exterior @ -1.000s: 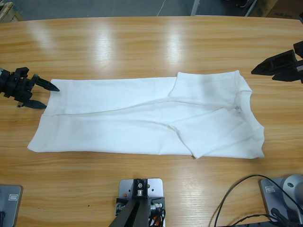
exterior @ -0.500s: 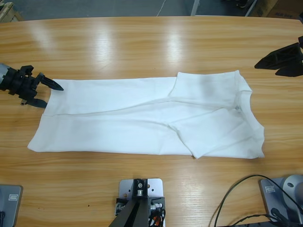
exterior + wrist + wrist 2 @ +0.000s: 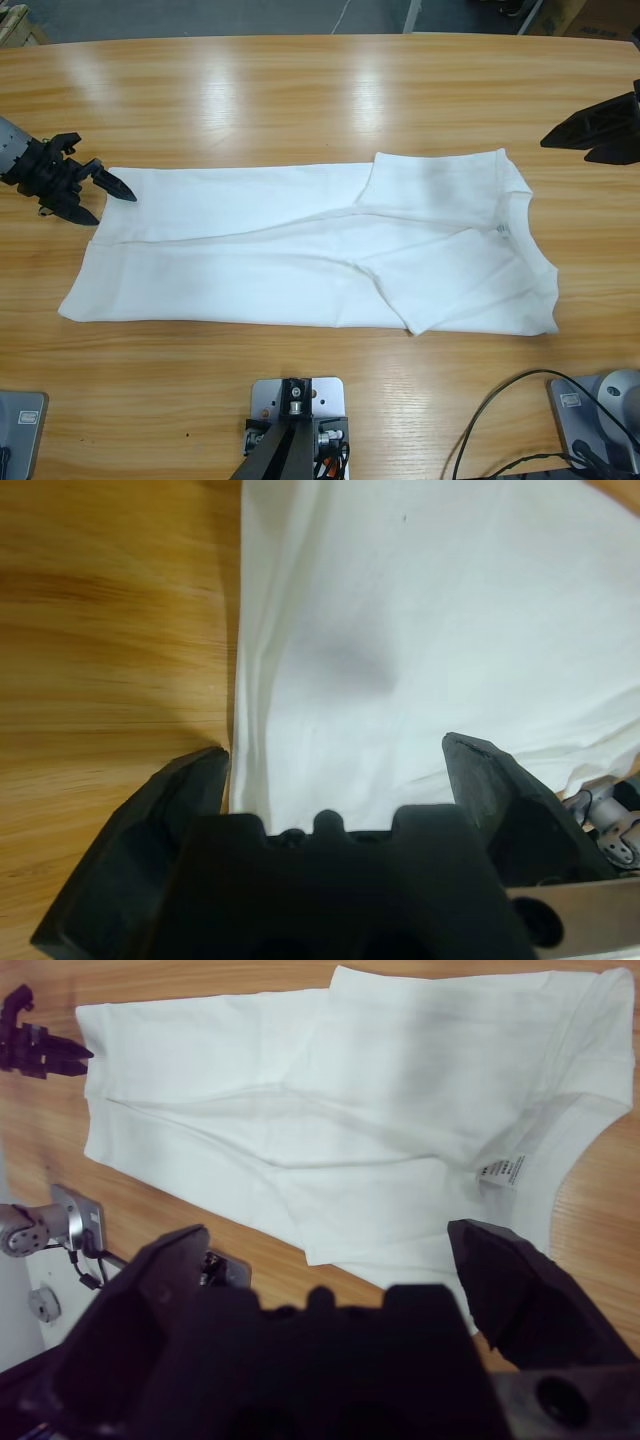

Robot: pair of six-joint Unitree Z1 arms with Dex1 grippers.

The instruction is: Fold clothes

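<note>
T-shirt [image 3: 300, 250] cloth, white and plain, lies right in front of the left gripper [image 3: 100, 197] at the left edge of the high view, where the gripper's two black jaws stand apart with their tips at the garment's upper left corner. In the left wrist view the same cloth [image 3: 420, 640] fills the space between and beyond the spread jaws, and its edge runs up the frame beside bare wood; whether the jaw tips touch the fabric cannot be told.

The right gripper [image 3: 592, 130] hangs at the right edge of the high view, jaws parted and holding nothing, well apart from the shirt. Its wrist view looks down over the whole garment [image 3: 330, 1130].

The shirt's long axis runs left to right across the middle of the high view. The hem end is at the left, the round neck at the right. Both sides are folded inward, so the garment forms a long band, with the sleeves turned over onto the body near the right end. A small white neck label [image 3: 500, 229] sits inside the collar; in the right wrist view it [image 3: 503, 1170] carries dark print too small to read.

The wooden table [image 3: 300, 90] lies bare around the shirt, with glare streaks across its upper part. A black cable [image 3: 500, 405] curves in at the lower right corner, away from the cloth.
</note>
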